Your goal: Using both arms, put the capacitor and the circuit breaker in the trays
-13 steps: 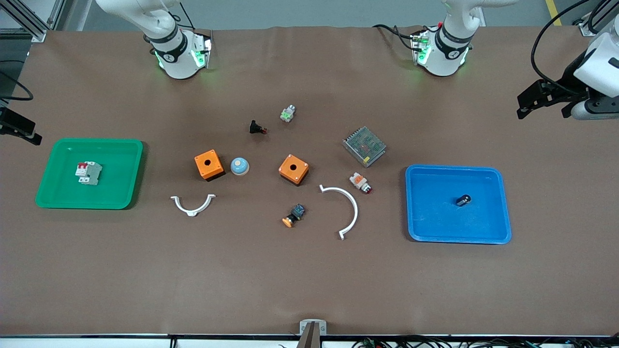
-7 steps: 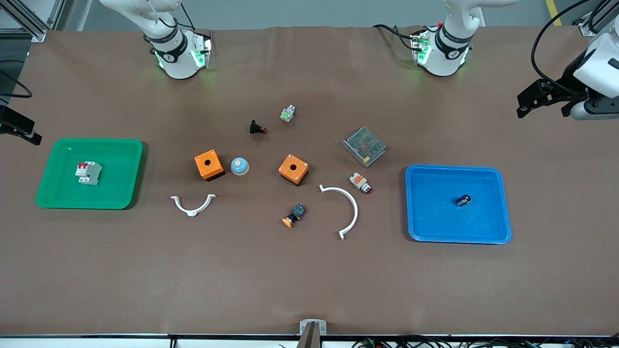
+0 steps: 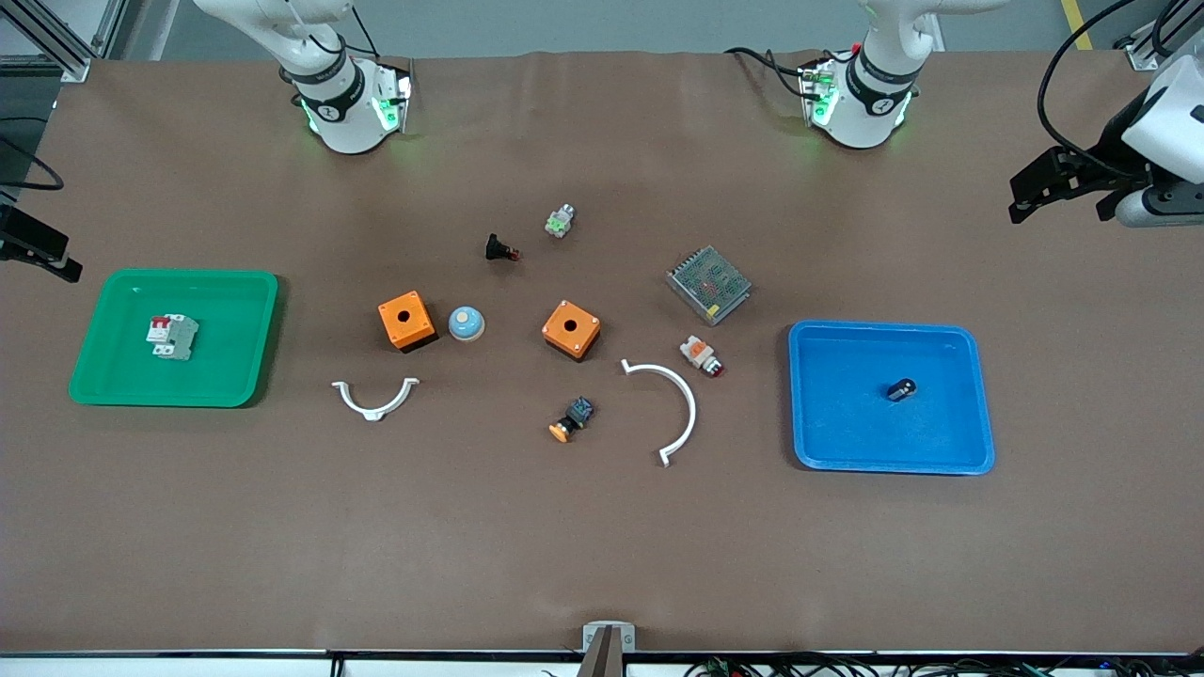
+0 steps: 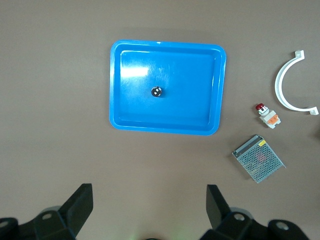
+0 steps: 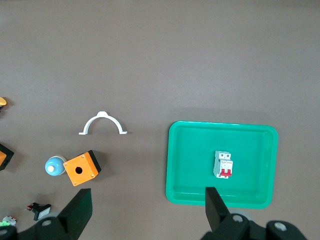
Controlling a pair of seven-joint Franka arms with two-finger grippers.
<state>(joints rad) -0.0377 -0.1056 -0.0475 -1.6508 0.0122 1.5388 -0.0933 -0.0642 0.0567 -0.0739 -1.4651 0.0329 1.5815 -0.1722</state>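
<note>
Showing no legible writing anywhere.

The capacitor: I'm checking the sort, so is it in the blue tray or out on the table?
In. The capacitor lies on the floor of the blue tray, alone, clear of its walls.

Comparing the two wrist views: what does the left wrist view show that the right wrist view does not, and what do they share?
Only the left wrist view shows the blue tray holding the capacitor, plus the metal mesh box and the open left claw. Only the right wrist view shows the green tray holding the circuit breaker, an orange box, the blue dome and the open right claw. Both show the brown table; each has a white curved bracket, though different ones.
</note>
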